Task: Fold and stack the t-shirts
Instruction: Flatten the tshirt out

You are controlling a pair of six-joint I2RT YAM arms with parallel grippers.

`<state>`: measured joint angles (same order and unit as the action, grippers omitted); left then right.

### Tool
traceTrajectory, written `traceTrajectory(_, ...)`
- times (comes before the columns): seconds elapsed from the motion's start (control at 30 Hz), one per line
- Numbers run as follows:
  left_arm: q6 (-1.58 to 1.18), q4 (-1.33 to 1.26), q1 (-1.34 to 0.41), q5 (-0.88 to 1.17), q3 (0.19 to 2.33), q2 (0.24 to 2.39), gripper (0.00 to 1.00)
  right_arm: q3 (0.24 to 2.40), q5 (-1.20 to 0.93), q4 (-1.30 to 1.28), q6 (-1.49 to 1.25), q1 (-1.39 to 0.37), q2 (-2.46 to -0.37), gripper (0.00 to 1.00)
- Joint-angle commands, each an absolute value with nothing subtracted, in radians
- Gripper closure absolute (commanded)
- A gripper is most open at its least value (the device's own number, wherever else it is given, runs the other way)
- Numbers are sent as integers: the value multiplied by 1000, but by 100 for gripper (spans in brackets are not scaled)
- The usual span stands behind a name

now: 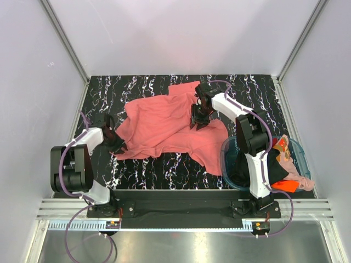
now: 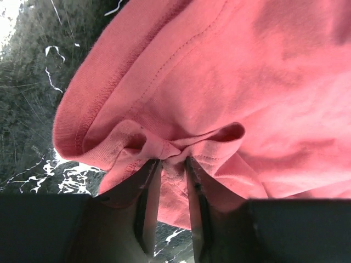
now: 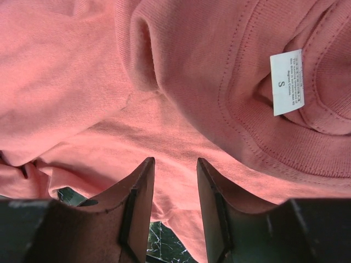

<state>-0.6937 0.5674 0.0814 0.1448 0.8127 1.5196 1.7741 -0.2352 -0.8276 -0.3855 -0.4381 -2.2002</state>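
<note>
The left pincer point(image 2: 171, 164) is clamped on a bunched fold at the hem edge of the salmon-red t-shirt point(image 2: 247, 82); the cloth puckers where the two fingers squeeze it. From above, this pincer point(image 1: 117, 145) sits at the shirt's left corner, low over the surface.

The right pincer point(image 3: 174, 161) has its fingers apart. Flat, unbunched cloth of the same shirt point(image 3: 82, 82) shows in the gap, and a sliver of the surface shows under the shirt's edge lower down. Just beyond it lies the collar with a white size label point(image 3: 287, 82) marked S. From above, this pincer point(image 1: 198, 123) hangs over the right middle of the shirt.

There are two arms and two pincers. One salmon-red t-shirt point(image 1: 159, 126) lies spread and rumpled across the middle of the surface, one corner reaching to the basket. One round teal basket point(image 1: 225, 159) stands at the near right corner, partly behind the right arm. In it lie a black t-shirt point(image 1: 274, 170), an orange t-shirt point(image 1: 285, 185) and a pale pink t-shirt point(image 1: 299, 175), piled loosely; a patterned orange piece point(image 1: 282, 147) shows at its far side, but I cannot tell what it is.

The surface point(image 1: 142, 170) is black with white marble veins. Plain white walls point(image 1: 181, 38) close it in on the left, far and right sides, with metal posts at the far corners. A metal rail point(image 1: 181, 209) runs along the near edge, behind the arm bases.
</note>
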Motion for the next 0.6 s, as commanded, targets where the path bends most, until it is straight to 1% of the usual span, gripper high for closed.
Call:
traceTrajectory(0.0, -703, 577, 83, 112, 850, 1477, 71, 1801, -255, -819, -371, -436, -2146, 56)
traceTrajectory(0.07, -704, 584, 83, 103, 848, 1459, 73, 1802, -256, -819, -374, -436, -2148, 57)
traceTrajectory(0.13, -703, 592, 83, 97, 850, 1457, 73, 1802, -258, -818, -376, -434, -2149, 56)
traceTrajectory(0.17, -704, 591, 83, 100, 850, 1456, 69, 1804, -258, -819, -376, -436, -2151, 57)
traceTrajectory(0.2, -706, 589, 83, 101, 847, 1456, 68, 1804, -258, -818, -376, -436, -2151, 57)
traceTrajectory(0.37, -713, 581, 83, 117, 830, 1442, 67, 1796, -259, -818, -379, -436, -2148, 56)
traceTrajectory(0.47, -715, 571, 83, 121, 818, 1433, 68, 1792, -262, -818, -379, -436, -2148, 57)
traceTrajectory(0.57, -715, 563, 83, 127, 819, 1443, 72, 1798, -262, -819, -377, -436, -2152, 57)
